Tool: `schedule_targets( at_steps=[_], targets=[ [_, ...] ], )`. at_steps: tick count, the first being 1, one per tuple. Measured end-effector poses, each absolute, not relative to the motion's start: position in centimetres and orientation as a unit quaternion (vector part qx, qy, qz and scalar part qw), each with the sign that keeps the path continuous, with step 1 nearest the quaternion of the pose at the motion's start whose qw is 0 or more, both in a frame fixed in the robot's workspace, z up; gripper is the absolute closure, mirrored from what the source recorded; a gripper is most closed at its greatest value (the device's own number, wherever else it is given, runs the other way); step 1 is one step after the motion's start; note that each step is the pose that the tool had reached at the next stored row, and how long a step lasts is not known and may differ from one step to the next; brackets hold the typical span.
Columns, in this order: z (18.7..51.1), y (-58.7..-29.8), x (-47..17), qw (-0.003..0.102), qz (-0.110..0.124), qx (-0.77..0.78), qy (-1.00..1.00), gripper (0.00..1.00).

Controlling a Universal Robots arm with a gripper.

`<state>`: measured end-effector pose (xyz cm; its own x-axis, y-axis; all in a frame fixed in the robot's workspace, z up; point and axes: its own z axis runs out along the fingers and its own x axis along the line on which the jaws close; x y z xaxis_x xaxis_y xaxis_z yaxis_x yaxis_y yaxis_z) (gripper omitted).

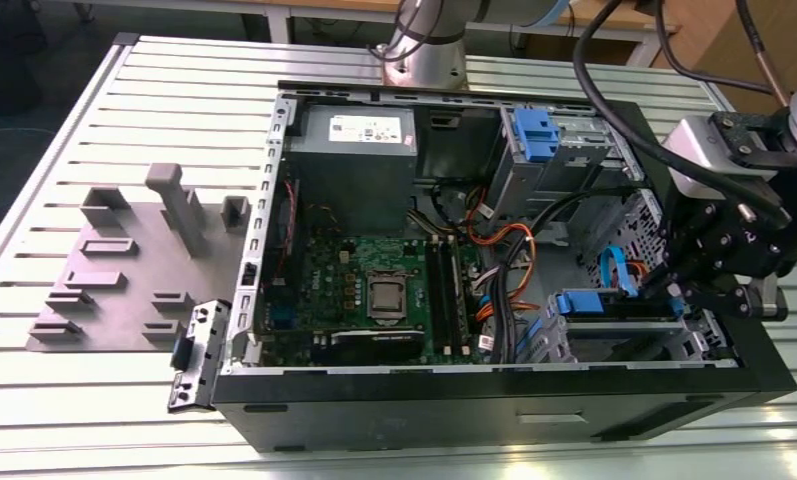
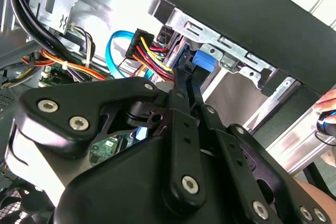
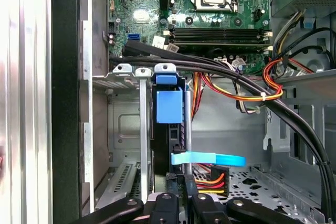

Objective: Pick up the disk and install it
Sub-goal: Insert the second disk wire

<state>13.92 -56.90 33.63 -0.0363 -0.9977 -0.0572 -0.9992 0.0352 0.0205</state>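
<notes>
The gripper [image 1: 665,292] reaches into the open computer case [image 1: 505,400] at the exterior view's right, its fingers [image 2: 181,85] clenched on the disk [image 3: 169,129]. The disk stands on edge in the drive cage [image 3: 126,129], its blue frame toward the motherboard [image 1: 371,290]. A blue cable [image 3: 210,159] and bundled wires [image 3: 241,95] run just beside it.

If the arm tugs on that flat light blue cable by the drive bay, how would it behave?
The light blue cable would probably flex rather than resist: it lies as a thin flat ribbon and curves in a loop in the second wrist view. It likely weighs little. One end seems to run to the disk standing in the bay, so a hard tug might strain that connection.
</notes>
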Motion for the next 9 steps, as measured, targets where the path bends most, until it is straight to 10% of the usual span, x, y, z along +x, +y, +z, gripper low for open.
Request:
schedule_targets(
  at_steps=[9],
  targets=[
    [33.44,-56.9,13.63,0.013,0.027,-0.694,0.719,0.84]
  ],
)
